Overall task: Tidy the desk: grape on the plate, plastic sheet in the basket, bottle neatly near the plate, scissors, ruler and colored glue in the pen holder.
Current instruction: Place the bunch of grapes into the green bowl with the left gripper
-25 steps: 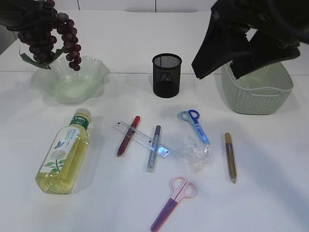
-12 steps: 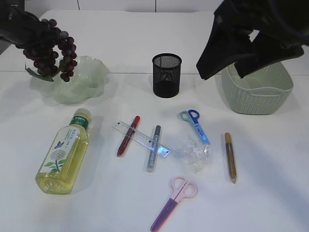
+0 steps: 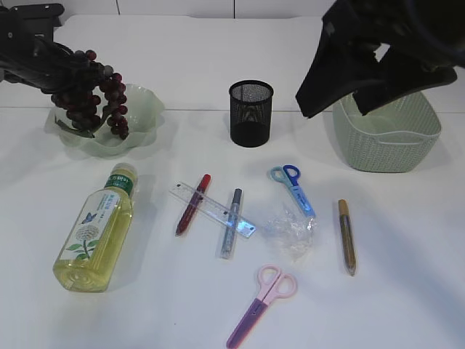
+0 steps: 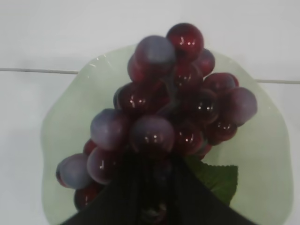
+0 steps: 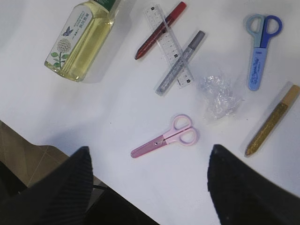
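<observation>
My left gripper (image 3: 62, 73) (image 4: 152, 206) is shut on the stem end of the dark red grape bunch (image 3: 93, 102) (image 4: 173, 112), which hangs just over the pale green plate (image 3: 142, 116) (image 4: 262, 154). My right gripper (image 3: 333, 102) (image 5: 151, 157) is open and empty, high above the table near the green basket (image 3: 389, 138). On the table lie the yellow bottle (image 3: 94, 233) on its side, the clear ruler (image 3: 213, 209) across a red glue pen (image 3: 192, 203) and a silver one (image 3: 231, 222), blue scissors (image 3: 293, 187), pink scissors (image 3: 261, 304), the crumpled plastic sheet (image 3: 292, 231) and a gold glue pen (image 3: 346, 236).
The black mesh pen holder (image 3: 251, 113) stands upright at the back centre, between plate and basket. The table's near edge (image 5: 56, 150) shows at the lower left of the right wrist view.
My left gripper has come down and to the right with the grapes, from above the plate's left side to just over the plate. The right gripper has barely moved.
</observation>
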Action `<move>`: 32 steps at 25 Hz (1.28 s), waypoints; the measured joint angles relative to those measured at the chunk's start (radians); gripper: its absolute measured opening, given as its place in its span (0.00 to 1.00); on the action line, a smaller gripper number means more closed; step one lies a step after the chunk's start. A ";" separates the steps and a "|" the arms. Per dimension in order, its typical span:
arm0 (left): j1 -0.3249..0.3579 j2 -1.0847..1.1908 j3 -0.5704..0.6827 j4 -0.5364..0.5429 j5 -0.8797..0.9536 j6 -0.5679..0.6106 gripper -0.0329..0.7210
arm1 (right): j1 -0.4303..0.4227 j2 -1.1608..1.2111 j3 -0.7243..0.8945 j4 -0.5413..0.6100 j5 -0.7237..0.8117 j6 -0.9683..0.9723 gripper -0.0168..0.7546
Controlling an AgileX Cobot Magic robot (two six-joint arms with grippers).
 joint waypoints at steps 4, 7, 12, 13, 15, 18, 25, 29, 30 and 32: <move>0.000 0.002 0.000 -0.022 -0.018 0.000 0.19 | 0.000 0.000 0.000 0.000 -0.002 0.000 0.78; 0.000 0.002 0.000 -0.056 -0.022 0.000 0.31 | 0.000 0.000 0.000 0.000 -0.002 0.000 0.78; 0.000 0.002 0.000 -0.094 -0.033 0.000 0.54 | 0.000 0.000 0.000 0.000 -0.004 0.000 0.78; 0.000 0.002 0.000 -0.096 -0.035 0.000 0.56 | 0.000 0.000 0.000 0.000 -0.006 0.000 0.78; 0.000 0.002 -0.002 -0.096 -0.042 0.000 0.60 | 0.000 0.000 0.000 0.000 -0.006 0.000 0.78; 0.000 0.002 -0.002 -0.098 -0.047 0.000 0.65 | 0.000 0.000 0.000 0.000 -0.006 0.000 0.78; 0.000 -0.008 -0.002 -0.098 -0.005 0.000 0.67 | 0.000 0.000 0.000 -0.002 -0.007 0.000 0.78; 0.000 -0.079 -0.002 -0.084 0.054 -0.001 0.67 | 0.000 0.000 0.000 -0.004 -0.007 0.000 0.78; 0.000 -0.100 -0.002 -0.082 0.069 -0.001 0.67 | 0.000 0.000 0.000 -0.004 -0.007 0.000 0.78; 0.000 -0.153 -0.004 -0.080 0.117 -0.001 0.67 | 0.000 0.000 0.000 -0.010 -0.007 0.000 0.78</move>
